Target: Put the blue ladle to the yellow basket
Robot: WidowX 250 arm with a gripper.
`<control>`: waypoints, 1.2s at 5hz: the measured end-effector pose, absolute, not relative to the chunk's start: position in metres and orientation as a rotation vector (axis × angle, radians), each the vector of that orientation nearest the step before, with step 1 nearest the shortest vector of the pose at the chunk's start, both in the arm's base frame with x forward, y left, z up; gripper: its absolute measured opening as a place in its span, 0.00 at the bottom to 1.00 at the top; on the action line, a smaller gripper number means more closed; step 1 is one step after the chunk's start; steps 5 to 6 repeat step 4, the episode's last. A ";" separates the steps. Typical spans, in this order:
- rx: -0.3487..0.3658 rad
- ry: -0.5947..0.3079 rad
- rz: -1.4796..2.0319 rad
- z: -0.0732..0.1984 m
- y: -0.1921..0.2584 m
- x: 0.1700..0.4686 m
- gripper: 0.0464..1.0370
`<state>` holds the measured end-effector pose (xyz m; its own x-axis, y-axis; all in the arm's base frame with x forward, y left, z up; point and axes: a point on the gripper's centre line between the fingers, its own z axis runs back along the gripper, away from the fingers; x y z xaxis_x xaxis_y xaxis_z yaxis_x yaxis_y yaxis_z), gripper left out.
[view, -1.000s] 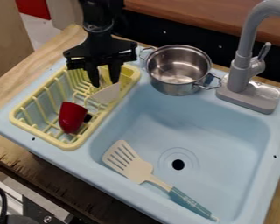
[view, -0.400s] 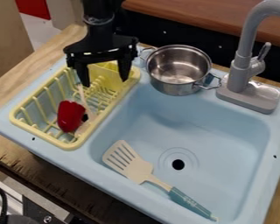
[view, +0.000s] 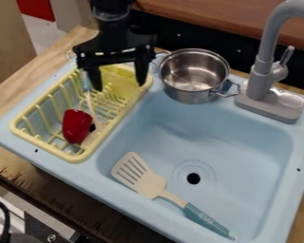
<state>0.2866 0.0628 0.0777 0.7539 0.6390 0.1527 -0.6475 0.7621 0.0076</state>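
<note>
The blue-handled, cream-headed ladle (view: pixel 91 105) is lying lengthwise in the yellow slatted basket (view: pixel 48 96), its pale shaft slanting up towards the gripper and its head partly hiding beside a glossy red cup-like piece (view: pixel 76 126). The black two-finger gripper (view: pixel 119 87) is hanging over the basket's far end, its fingers standing spread well apart – the ladle's blue handle is showing just beside one of them.

Around the basket, the pale blue sink surround (view: pixel 35 151) is running smooth and matte, resting on a light wooden counter (view: pixel 15 84) with visible grain. A shiny steel two-handled pot (view: pixel 193 76) is sitting on its back edge, near a grey faucet (view: pixel 259 78). Inside the basin, a cream slotted spatula (view: pixel 142 177) is lying near the dark round drain (view: pixel 193 178); its teal handle is carrying small print, too small to make out.

Farther out, a reddish-brown wooden board (view: pixel 231 18) is crossing the top above a black panel (view: pixel 180 35) with small pale specks. At the upper left, a plain tan panel (view: pixel 7 45) is standing beside a red patch (view: pixel 37 9) – and a black cable (view: pixel 2 216) is curving in at the lower left.
</note>
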 end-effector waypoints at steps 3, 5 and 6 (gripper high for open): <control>-0.024 -0.103 0.467 0.089 -0.005 0.267 0.96; -0.008 -0.107 0.460 0.083 -0.035 0.260 0.96; -0.008 -0.107 0.460 0.083 -0.035 0.260 0.96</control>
